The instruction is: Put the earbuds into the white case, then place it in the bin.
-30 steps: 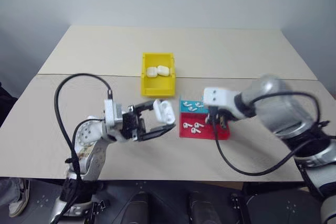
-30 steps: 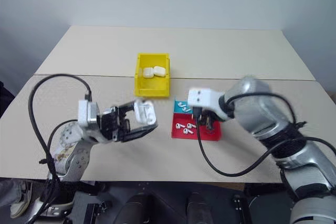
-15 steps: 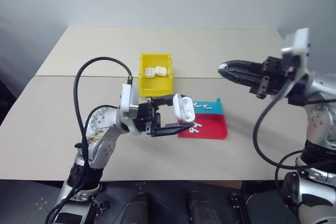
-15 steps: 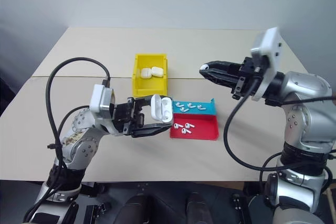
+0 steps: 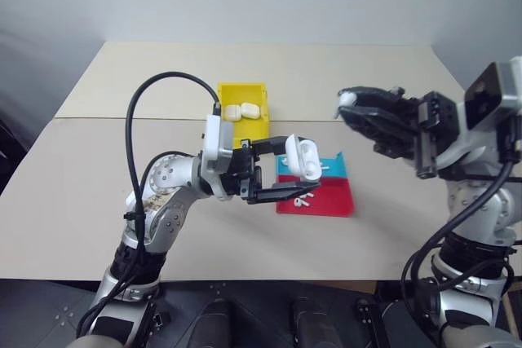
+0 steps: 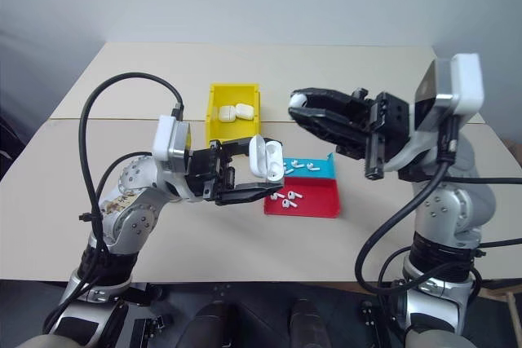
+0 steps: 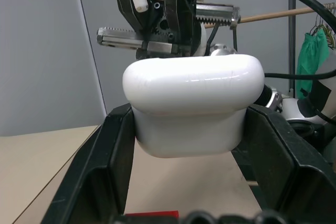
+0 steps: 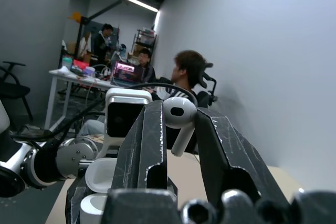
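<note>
Pinching an earbud point(image 8: 177, 116), the right hand point(image 6: 303, 106) leaves bare its stem; left hand point(image 5: 287, 170) clamps white case point(image 5: 300, 157).

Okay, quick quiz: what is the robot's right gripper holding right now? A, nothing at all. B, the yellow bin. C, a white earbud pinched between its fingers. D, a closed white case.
C: the right gripper is shut on a white earbud pinched between its black fingers, while the open white case sits in the left gripper.
</note>
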{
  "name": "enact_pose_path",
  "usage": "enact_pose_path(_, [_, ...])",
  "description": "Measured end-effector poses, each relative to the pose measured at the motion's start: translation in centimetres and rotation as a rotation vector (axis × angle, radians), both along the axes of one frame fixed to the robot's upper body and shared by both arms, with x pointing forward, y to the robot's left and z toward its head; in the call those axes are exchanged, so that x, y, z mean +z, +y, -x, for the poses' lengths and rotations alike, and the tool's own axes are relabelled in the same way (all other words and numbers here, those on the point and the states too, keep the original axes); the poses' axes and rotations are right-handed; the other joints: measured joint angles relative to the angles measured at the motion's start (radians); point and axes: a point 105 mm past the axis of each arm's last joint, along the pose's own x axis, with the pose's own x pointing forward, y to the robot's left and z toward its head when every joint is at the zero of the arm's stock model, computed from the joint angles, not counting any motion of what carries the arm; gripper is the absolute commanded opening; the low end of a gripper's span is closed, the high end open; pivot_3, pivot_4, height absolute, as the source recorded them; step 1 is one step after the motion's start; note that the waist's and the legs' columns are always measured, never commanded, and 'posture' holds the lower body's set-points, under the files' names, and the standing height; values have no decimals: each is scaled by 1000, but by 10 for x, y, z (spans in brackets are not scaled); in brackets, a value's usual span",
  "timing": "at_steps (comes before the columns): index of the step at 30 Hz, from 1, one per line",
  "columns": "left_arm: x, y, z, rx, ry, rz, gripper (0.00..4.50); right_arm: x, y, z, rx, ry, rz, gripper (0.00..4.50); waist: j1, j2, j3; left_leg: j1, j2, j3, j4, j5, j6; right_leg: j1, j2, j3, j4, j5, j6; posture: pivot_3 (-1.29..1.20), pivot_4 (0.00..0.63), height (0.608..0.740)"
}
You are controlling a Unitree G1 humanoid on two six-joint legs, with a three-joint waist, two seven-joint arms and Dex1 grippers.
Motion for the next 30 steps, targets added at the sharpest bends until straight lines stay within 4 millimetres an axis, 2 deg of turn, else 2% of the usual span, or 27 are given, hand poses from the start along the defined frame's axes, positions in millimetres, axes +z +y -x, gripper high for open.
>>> enact_pose_path(8, [-2, 0, 2, -9, 7, 3, 2800, -16, 13, -5, 13, -20, 43, 724, 3, 0, 0, 0, 0, 0, 0, 0, 0, 0, 0, 0, 0, 0, 0, 0, 150, 740])
enact_pose_path(16, [-2, 0, 2, -13, 6, 1, 2800, -29, 8, -7, -5, -1, 102, 724, 4, 0, 0, 0, 0, 0, 0, 0, 0, 0, 0, 0, 0, 0, 0, 0, 150, 740])
enact_pose_path(28, [-3, -1, 2, -11, 8, -5, 2800, -34, 8, -8, -25, -25, 117, 724, 3, 0, 0, 0, 0, 0, 0, 0, 0, 0, 0, 0, 0, 0, 0, 0, 150, 740])
enact_pose_path(30, [-4, -1, 2, -10, 8, -6, 2800, -34, 9, -8, -30, -35, 122, 1369, 3, 0, 0, 0, 0, 0, 0, 0, 0, 0, 0, 0, 0, 0, 0, 0, 150, 740])
